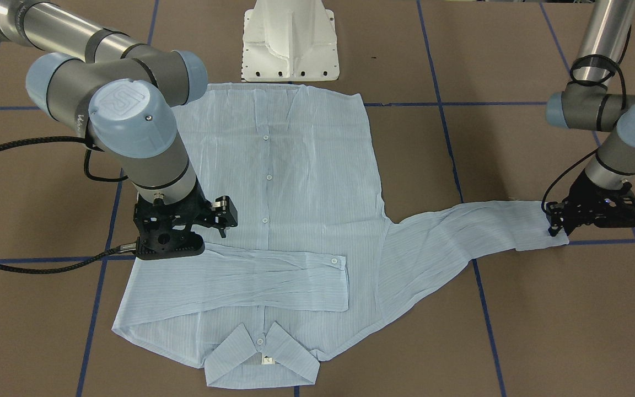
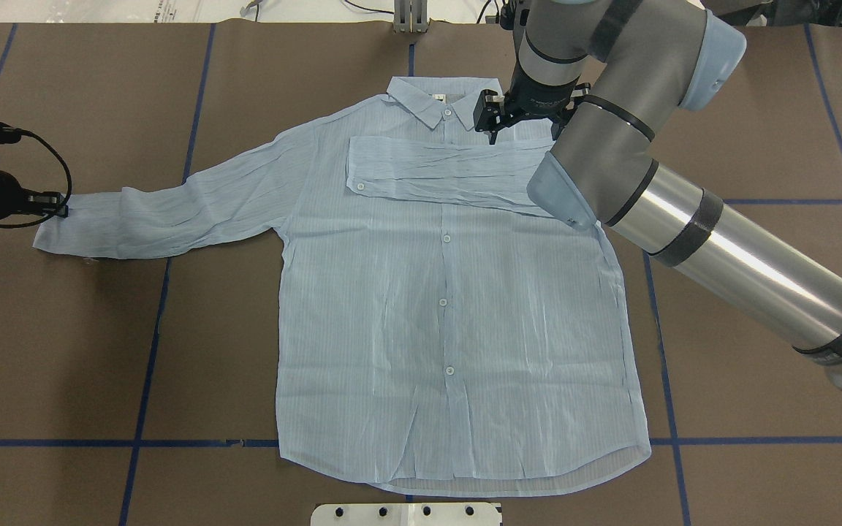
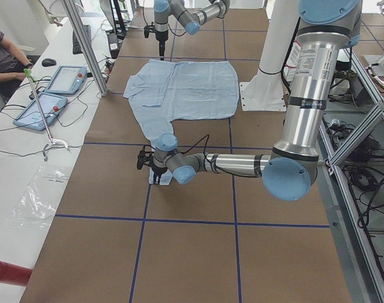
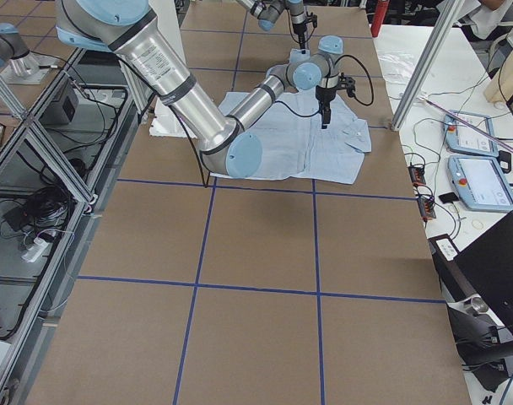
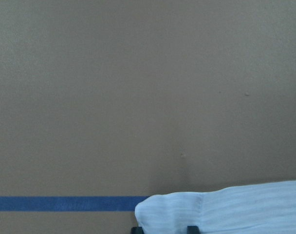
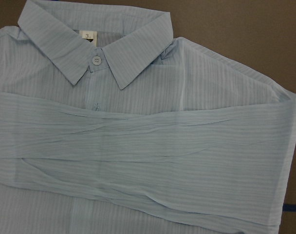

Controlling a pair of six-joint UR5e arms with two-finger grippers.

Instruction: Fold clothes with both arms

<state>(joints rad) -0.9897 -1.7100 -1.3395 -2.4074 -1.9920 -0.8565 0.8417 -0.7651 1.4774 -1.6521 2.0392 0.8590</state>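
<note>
1. The left gripper (image 2: 61,207) sits at the left edge of the overhead view, at the end of the outstretched sleeve (image 2: 194,212). In its wrist view two black fingertips (image 5: 137,228) show apart at the bottom edge, with the cuff (image 5: 187,209) lying across the gap between them. The frame cuts off both the tips and the cuff.
2. The right gripper (image 2: 492,124) hangs over the shirt's shoulder just right of the collar (image 2: 428,98). Its wrist view shows mostly cloth, and from the other views I cannot tell whether its jaws are apart or together.
3. The shirt (image 2: 450,292) lies flat on the table (image 2: 757,365), buttons up, in the middle of the overhead view. Its long axis runs up and down that frame, with the collar at the top centre. The hem (image 2: 465,478) is at the bottom, near the white base block (image 1: 290,44).
4. The folded sleeve (image 2: 435,172) lies across the chest just under the collar, its buttoned cuff pointing to frame left. The outstretched sleeve runs out to the left, slightly downward.
5. The right arm (image 2: 684,219) covers the shirt's upper right shoulder in the overhead view.
6. The white neck tag (image 6: 87,36) shows inside the collar, with a 3 readable on it in the right wrist view.
7. A blue tape line (image 5: 65,203) ends at the cuff's corner in the left wrist view.
</note>
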